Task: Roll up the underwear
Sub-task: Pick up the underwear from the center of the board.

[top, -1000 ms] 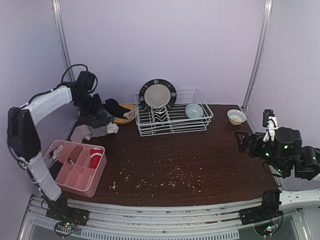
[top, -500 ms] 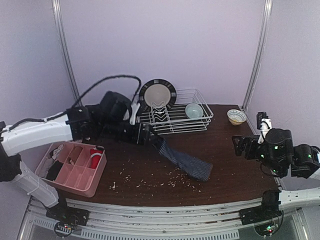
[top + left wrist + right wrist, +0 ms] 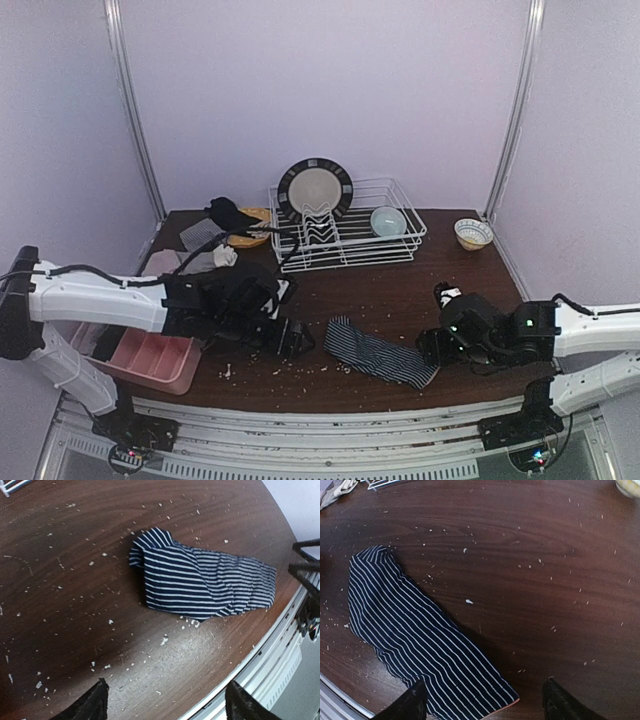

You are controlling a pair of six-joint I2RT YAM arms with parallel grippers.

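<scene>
**Dark stripes lay by the counter's near edge**

The striped underwear [image 3: 380, 352] lay limp and stretched long on the counter [image 3: 400, 290], close to its near edge and right of the middle. It was dark cloth with thin white lines, rumpled at one end and not rolled. The left gripper [image 3: 295, 340] hung at its left end, fingers apart and empty. The right gripper [image 3: 430, 350] sat at its right end, likewise spread.

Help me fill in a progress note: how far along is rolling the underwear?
Done: one striped underwear lies stretched out on the table, not rolled. In hand: nothing; the left end effector and right end effector are both open, one near each end of it. Left: rolling it, then the other pieces heaped at the back left.
</scene>
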